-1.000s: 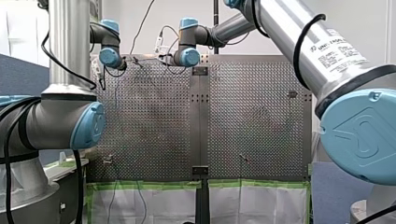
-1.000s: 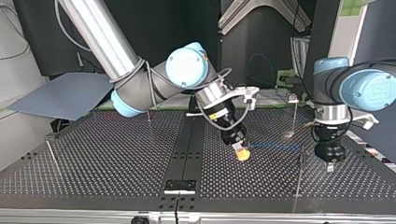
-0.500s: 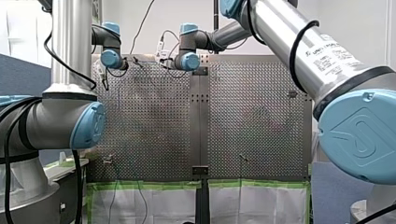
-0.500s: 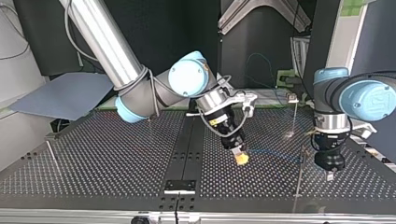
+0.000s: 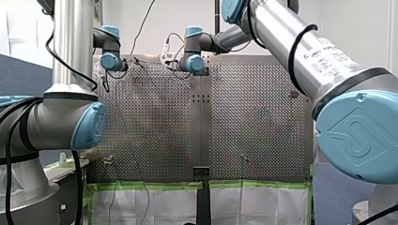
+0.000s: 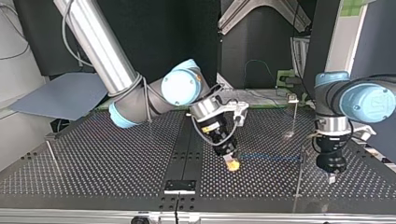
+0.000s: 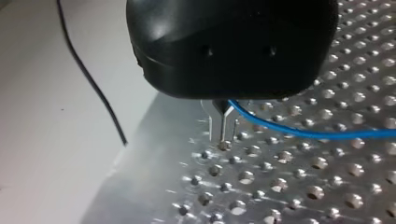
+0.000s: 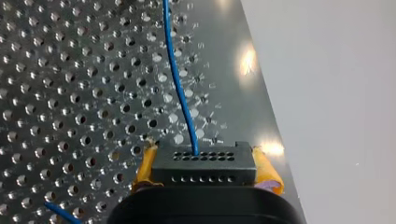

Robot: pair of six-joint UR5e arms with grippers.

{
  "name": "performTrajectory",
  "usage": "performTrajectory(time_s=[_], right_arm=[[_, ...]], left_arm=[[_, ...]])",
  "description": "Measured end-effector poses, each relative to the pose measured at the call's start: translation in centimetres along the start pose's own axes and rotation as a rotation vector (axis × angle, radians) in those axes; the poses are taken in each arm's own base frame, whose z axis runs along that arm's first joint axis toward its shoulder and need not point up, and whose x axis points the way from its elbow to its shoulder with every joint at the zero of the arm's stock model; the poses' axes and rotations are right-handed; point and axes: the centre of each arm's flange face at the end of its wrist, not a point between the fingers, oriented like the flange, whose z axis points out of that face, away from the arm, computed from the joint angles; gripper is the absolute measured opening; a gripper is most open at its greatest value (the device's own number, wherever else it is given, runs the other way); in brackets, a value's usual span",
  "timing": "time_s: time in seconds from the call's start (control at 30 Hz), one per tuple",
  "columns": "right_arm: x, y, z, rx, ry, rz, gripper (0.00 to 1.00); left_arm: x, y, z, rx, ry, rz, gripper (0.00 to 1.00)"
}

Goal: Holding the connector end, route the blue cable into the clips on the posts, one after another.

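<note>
In the right wrist view my right gripper [image 8: 204, 161] is shut with its yellow pads [image 8: 145, 164] on the black connector [image 8: 203, 171]. The blue cable [image 8: 180, 93] leaves the connector and runs ahead over the perforated table. In the top view my right gripper [image 6: 232, 164] hangs low near the table's middle, and the cable [image 6: 271, 157] stretches from it toward my left gripper [image 6: 330, 178]. In the left wrist view the metal fingers [image 7: 223, 126] are shut, tips near the table, with the cable [image 7: 303, 135] coming out near their base.
A thin post [image 6: 298, 179] stands just beside the taut cable, between the two grippers. Another post with a clip [image 6: 294, 109] stands farther back, and one [image 6: 50, 151] at the top view's left. The table's edge [image 7: 140, 154] lies close to my left gripper.
My right gripper has swung toward the top view's left and lower with the connector. My left gripper has come a little lower and nearer the camera. The cable between them has dropped.
</note>
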Motion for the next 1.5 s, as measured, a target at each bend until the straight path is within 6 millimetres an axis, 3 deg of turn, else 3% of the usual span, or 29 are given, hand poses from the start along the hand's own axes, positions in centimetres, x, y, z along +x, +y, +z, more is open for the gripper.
performTrajectory(time_s=[0.43, 0.47, 0.5, 0.53, 0.57, 0.6, 0.63, 0.7, 0.77, 1.27, 1.5], right_arm=[[-0.5, 1.8, 0.3, -0.011, -0.019, 0.003, 0.0], [-0.5, 1.9, 0.3, -0.011, -0.02, 0.003, 0.0], [-0.5, 1.9, 0.3, -0.012, -0.022, 0.003, 0.0], [-0.6, 1.9, 0.2, -0.012, -0.023, 0.003, 0.0], [-0.6, 1.9, 0.2, -0.013, -0.025, 0.003, 0.0], [-0.6, 1.9, 0.2, -0.013, -0.026, 0.003, 0.0], [-0.6, 1.9, 0.2, -0.014, -0.027, 0.003, 0.0], [-0.6, 2.0, 0.2, -0.014, -0.028, 0.003, 0.0], [-0.6, 1.9, 0.2, -0.014, -0.031, 0.004, 0.0], [-0.5, 3.0, 0.0, -0.03, -0.045, 0.0, 0.0], [-0.3, 3.4, 0.1, -0.035, -0.043, -0.002, 0.0]], left_arm=[[0.8, 0.4, 0.7, 0.012, -0.006, -0.029, 0.0], [0.8, 0.4, 0.7, 0.009, -0.007, -0.03, 0.08], [0.8, 0.5, 0.7, 0.006, -0.009, -0.03, 0.24], [0.8, 0.5, 0.7, 0.004, -0.009, -0.031, 0.24], [0.8, 0.5, 0.7, 0.002, -0.01, -0.033, 0.3], [0.8, 0.5, 0.7, 0.0, -0.01, -0.035, 0.64], [0.8, 0.6, 0.7, -0.001, -0.011, -0.037, 0.64], [0.8, 0.6, 0.7, -0.004, -0.011, -0.043, 0.95], [0.8, 0.7, 0.7, -0.006, -0.011, -0.048, 1.0], [1.5, 1.6, -0.6, -0.098, 0.082, -0.093, 1.0], [1.2, 1.1, -2.3, -0.111, 0.142, -0.11, 1.0]])
